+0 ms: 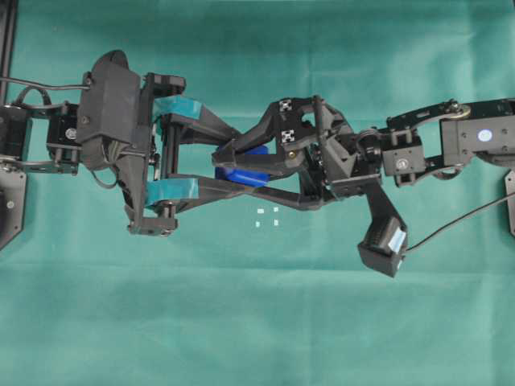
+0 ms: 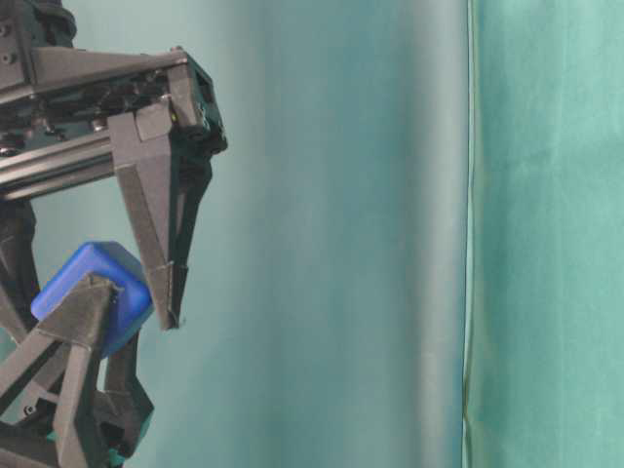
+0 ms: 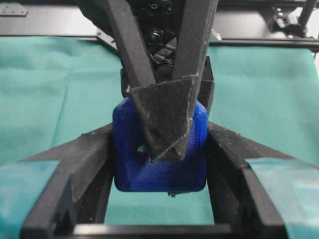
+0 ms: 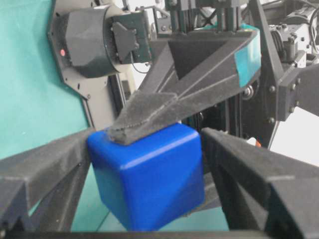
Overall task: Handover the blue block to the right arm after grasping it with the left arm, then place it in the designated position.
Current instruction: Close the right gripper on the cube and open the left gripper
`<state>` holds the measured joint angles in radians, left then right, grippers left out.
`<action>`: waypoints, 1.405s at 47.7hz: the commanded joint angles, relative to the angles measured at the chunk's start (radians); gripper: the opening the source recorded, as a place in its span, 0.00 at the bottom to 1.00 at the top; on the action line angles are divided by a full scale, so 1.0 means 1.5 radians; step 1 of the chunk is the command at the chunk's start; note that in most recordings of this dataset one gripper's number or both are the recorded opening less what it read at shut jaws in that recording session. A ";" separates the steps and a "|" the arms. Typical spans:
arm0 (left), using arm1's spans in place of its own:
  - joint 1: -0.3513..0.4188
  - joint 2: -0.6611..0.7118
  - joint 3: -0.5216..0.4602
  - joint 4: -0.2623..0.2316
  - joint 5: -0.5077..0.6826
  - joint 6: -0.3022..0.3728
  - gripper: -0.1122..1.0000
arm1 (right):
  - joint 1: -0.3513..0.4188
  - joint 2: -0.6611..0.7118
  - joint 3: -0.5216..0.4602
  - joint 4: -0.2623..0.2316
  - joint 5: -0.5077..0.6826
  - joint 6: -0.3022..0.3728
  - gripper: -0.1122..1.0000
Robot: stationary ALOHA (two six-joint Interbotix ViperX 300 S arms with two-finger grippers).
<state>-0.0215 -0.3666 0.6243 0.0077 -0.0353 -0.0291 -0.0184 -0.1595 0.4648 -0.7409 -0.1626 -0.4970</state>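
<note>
Overhead: blue block [image 1: 241, 176] mostly covered by crossed fingers of both hands at centre frame. Table-level view: block cut partly by a dark finger, lower left; arms run off left edge. Embossed mark unreadable. Desk marks [image 1: 267, 217] tiny.

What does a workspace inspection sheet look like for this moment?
Surface: green cloth, bare around the arms.
Job's things: blue block held off the cloth; white marks uncovered.
Clutter: nothing seen.
Grippers: left end effector shut on the block; right end effector open, fingers either side of it.
Cables: black cable from the right wrist camera.
Surroundings: green backdrop.
</note>
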 commanded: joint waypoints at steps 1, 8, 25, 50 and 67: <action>0.001 -0.013 -0.008 -0.001 -0.004 0.001 0.52 | 0.000 -0.007 -0.019 0.001 -0.002 0.001 0.92; 0.000 -0.013 -0.009 -0.001 -0.004 0.001 0.52 | -0.001 -0.007 -0.020 0.001 0.020 -0.001 0.82; 0.000 -0.013 -0.014 -0.001 0.006 0.001 0.52 | 0.000 -0.011 -0.020 0.000 0.069 0.001 0.69; -0.004 -0.013 -0.018 -0.001 0.018 0.001 0.52 | 0.001 -0.012 -0.020 0.001 0.071 0.002 0.69; -0.006 -0.013 -0.019 -0.003 0.026 -0.003 0.81 | 0.001 -0.012 -0.019 0.001 0.072 0.002 0.69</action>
<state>-0.0199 -0.3666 0.6197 0.0031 0.0015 -0.0368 -0.0153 -0.1595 0.4587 -0.7424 -0.0522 -0.4970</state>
